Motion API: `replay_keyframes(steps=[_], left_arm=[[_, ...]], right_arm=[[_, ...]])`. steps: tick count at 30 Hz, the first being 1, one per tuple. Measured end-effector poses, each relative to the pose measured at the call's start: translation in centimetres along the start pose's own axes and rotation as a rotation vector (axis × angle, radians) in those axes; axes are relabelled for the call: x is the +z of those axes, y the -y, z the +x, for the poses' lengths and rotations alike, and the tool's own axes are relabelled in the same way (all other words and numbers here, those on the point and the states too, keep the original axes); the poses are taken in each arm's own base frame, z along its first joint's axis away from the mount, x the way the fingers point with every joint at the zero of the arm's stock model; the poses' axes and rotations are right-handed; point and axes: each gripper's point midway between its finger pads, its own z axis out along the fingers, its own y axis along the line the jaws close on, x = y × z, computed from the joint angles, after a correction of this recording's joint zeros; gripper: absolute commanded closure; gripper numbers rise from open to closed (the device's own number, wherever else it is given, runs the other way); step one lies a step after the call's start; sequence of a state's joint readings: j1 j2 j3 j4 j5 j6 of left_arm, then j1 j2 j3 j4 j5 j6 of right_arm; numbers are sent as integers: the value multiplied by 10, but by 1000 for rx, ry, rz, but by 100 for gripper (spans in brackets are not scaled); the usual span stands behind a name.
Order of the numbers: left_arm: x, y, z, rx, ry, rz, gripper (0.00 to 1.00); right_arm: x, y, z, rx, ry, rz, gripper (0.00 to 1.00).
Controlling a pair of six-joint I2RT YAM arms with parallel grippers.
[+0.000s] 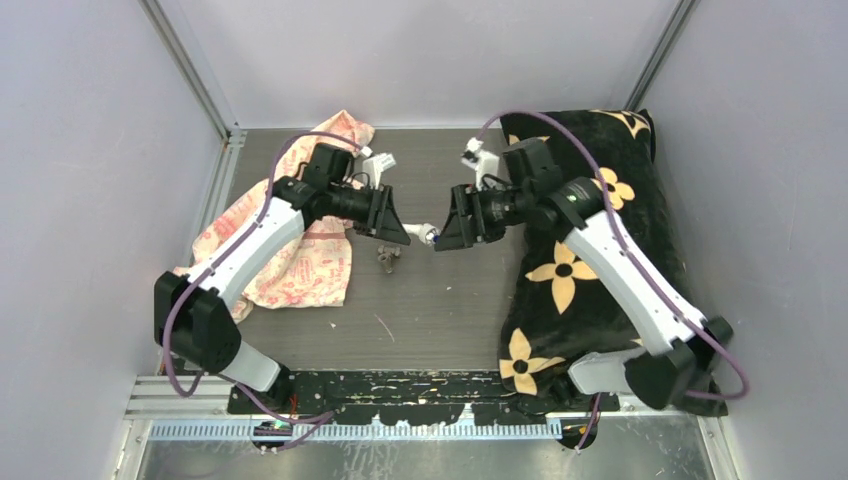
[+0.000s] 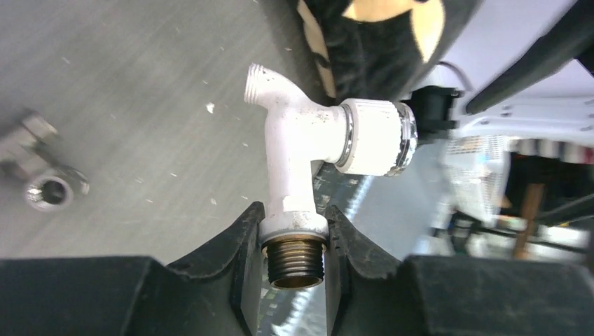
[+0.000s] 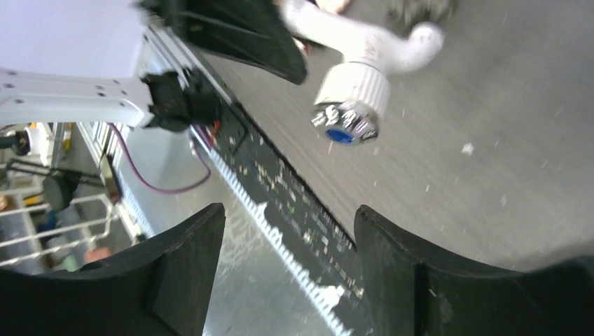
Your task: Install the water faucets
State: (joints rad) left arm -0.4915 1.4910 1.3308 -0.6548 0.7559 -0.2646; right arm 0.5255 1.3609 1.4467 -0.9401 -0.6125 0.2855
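White plastic tap [image 2: 294,150] is held above the middle of the table [image 1: 440,310], pinched at its collar beside the brass thread by the left gripper [image 2: 294,234]; that hold leaves the thread bare for screwing in and points the knob [image 3: 349,98] to the right; the right gripper [image 3: 287,224] faces the knob, fingers wide and clear of it, probably to take it; the grey fitting [image 2: 45,183] lies on the table, just nearer.

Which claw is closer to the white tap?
Left. The left claw grips the tap near its brass end; the right claw hangs open just off its knob, not touching.
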Motion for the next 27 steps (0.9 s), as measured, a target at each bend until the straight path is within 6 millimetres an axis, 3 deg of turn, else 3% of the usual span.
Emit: replay_keyframes(steps=[3,5,7,13,22,27], left_arm=[[-3,-5,2,-185,-24,77,100],[-2,4,7,-296,-57,154,100],[-3,20,10,-373,-90,238,100],[-15,56,0,-502,-133,445,100],[-38,86,-9,-507,-165,572,100],[-49,97,-9,-497,-180,602,100]], right_arm=[[-29,-19,-21,-107,174,-37,24],[-49,-30,-32,-200,320,-62,25],[-62,-39,-30,-296,448,-102,25],[-65,-33,-17,-427,707,-161,16],[-85,-57,-39,-540,879,-234,12],[-68,-48,-32,-624,858,-247,12]])
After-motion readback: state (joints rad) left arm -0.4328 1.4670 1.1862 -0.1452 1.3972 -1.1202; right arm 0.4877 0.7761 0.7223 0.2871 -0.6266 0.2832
